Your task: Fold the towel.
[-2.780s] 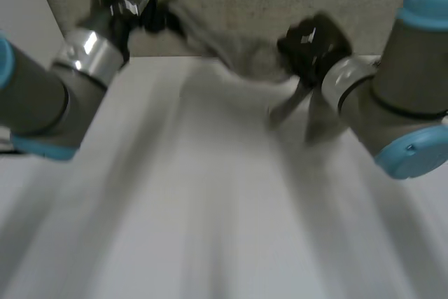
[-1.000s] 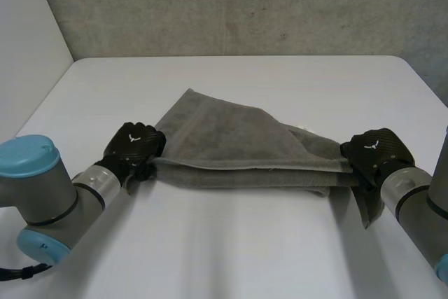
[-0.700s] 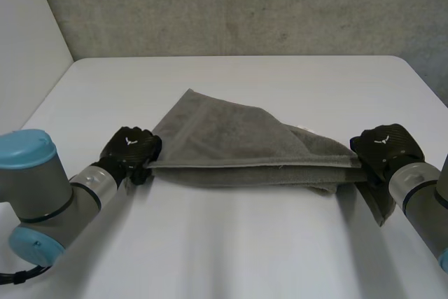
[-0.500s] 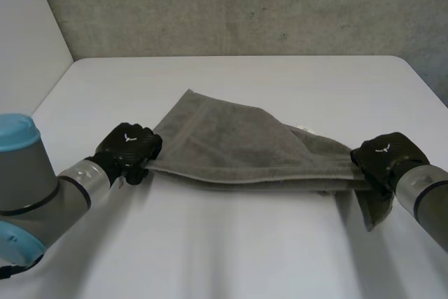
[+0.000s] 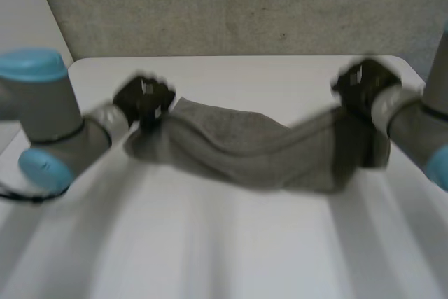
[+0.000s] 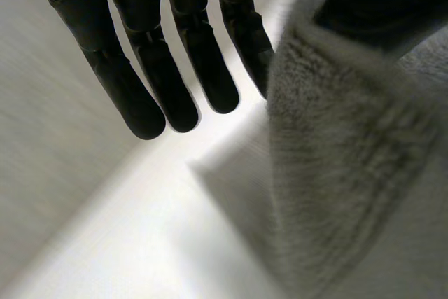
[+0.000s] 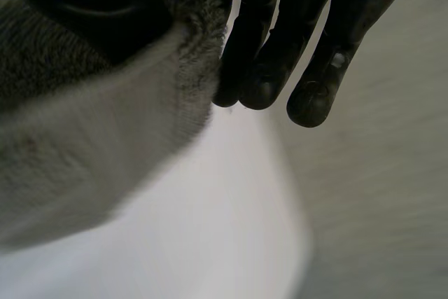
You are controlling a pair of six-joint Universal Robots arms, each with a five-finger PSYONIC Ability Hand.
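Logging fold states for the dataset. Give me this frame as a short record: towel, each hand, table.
object: towel, grey, bunched, slung between both hands, sagging in the middle
left: left hand at the towel's left end, fingers straight, cloth pinched against the thumb
right: right hand at the right end, same pinch
surface: white table
fold: not finished
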